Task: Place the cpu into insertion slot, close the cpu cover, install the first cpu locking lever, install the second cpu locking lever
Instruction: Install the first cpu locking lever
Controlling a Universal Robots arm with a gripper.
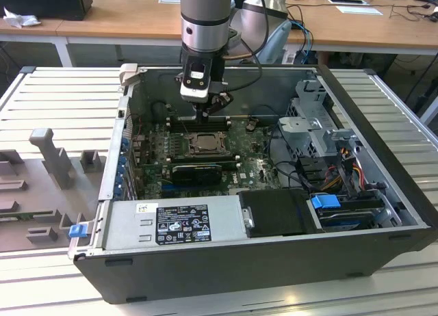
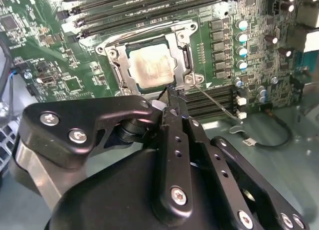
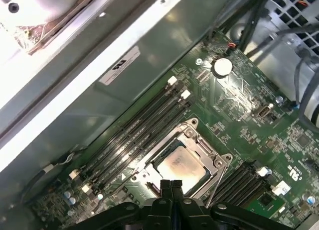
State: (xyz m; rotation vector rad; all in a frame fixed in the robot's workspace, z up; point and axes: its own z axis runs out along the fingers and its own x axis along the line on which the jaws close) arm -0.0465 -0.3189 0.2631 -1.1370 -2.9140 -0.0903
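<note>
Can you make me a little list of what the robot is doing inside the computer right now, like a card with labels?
place: open computer case on a slatted table
board: green motherboard
cpu: pale square chip lying in the insertion slot
cpu cover: grey metal frame lying down around the chip
gripper: fingers together, right at the socket's edge
held: nothing visible between the fingers
lever: thin wire lever sticking out beside the socket
</note>
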